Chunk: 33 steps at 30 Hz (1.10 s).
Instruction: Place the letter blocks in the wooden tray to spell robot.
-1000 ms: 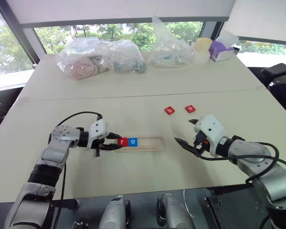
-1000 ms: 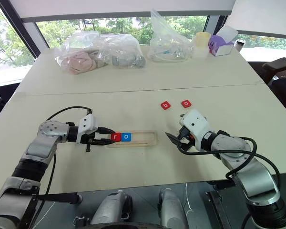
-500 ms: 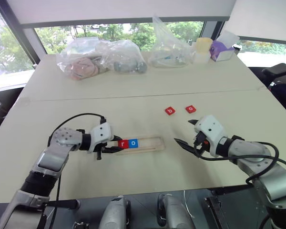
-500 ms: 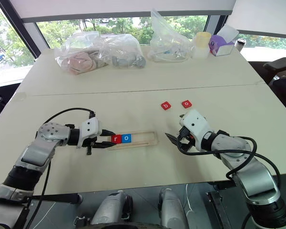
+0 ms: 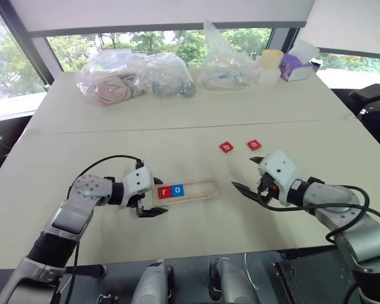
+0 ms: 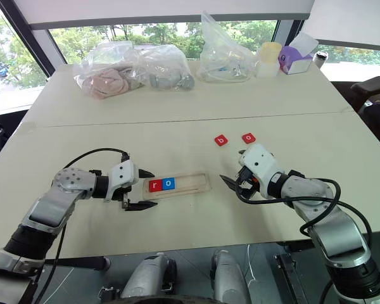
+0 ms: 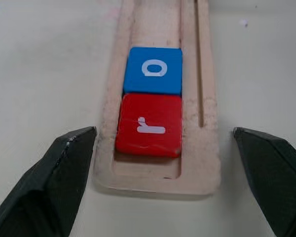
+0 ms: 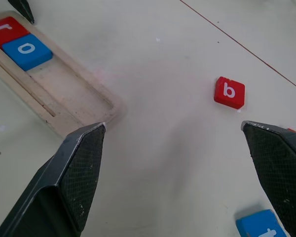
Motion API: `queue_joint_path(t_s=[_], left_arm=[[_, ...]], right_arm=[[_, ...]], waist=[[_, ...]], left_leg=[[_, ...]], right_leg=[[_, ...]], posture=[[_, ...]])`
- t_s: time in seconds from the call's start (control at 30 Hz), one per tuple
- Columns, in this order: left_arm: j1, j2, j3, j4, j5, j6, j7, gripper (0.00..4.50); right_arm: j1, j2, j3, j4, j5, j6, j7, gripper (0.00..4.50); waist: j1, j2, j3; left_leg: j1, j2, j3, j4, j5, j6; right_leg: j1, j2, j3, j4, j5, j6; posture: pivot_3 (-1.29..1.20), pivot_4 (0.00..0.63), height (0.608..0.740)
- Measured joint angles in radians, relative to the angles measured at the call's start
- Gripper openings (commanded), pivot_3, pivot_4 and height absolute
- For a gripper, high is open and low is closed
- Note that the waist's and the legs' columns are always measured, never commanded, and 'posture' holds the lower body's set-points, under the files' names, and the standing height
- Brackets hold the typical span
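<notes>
Two blocks already sit in the wooden tray point(image 5: 185, 190), the largest of the task's things: a long pale strip lying flat on the bench point(image 5: 177, 107), its near end just ahead of the left end effector point(image 5: 150, 197) and its far end a short way in front of the right end effector point(image 5: 248, 174). It looks stiff and light, so a sideways nudge could probably slide it; it is better left alone and loaded from above. Both end effectors stand wide and hold nothing, the left one's fingers straddling the tray's end without touching it. The red r block point(image 7: 149, 126) lies at the tray end nearest the left end effector, touching the blue o block point(image 7: 153, 70) just beyond it; the rest of the slot is bare. The red b block point(image 8: 229, 92) lies loose on the bench ahead of the right end effector, the red o block point(image 5: 254, 144) just beside it, and a blue t block point(image 8: 260, 224) very near the right end effector's finger. These tiles look rigid, light and smooth-faced, likely slippery, so a pinch across two opposite flat sides, low and square, should hold best.
</notes>
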Motion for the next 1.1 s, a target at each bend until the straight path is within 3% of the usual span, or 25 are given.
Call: queue_joint_path(t_s=[0.27, 0.7, 0.97, 1.1], left_arm=[[-0.013, -0.005, 0.003, -0.006, -0.046, 0.055, 0.004, 4.47], [-0.055, 0.011, 0.076, -0.186, -0.207, 0.188, 0.044, 4.47], [-0.002, 0.096, 0.192, -0.307, -0.386, 0.322, 0.03, 4.47], [0.033, 0.114, 0.24, -0.31, -0.444, 0.349, 0.032, 4.47]], right_arm=[[0.001, -0.003, -0.005, 0.0, -0.003, 0.0, 0.004, 4.5], [0.004, -0.062, -0.064, 0.059, 0.016, -0.007, 0.073, 4.5], [-0.158, 0.008, -0.107, 0.246, 0.08, 0.03, 0.056, 4.5], [-0.294, 0.059, -0.062, 0.385, 0.077, 0.04, 0.046, 4.5]], waist=[[-0.001, 0.0, 0.0], [-0.002, -0.002, 0.001], [-0.004, -0.002, 0.003], [-0.006, -0.001, 0.003]], left_leg=[[-0.004, 0.0, 0.0, 0.0, 0.0, 0.0], [-0.011, 0.0, -0.001, 0.001, 0.0, 0.0], [-0.011, 0.0, -0.001, 0.001, 0.0, 0.0], [-0.011, 0.0, 0.0, 0.001, 0.0, 0.0]], right_leg=[[-0.004, 0.0, 0.0, 0.0, 0.0, 0.0], [-0.009, 0.001, 0.0, 0.0, 0.0, 0.0], [-0.009, 0.003, 0.0, 0.001, 0.001, -0.001], [-0.009, 0.002, 0.0, 0.001, 0.001, -0.001]], posture=[[0.0, 0.15, 0.74], [0.0, 0.15, 0.74], [0.0, 0.15, 0.74], [0.0, 0.15, 0.74]])
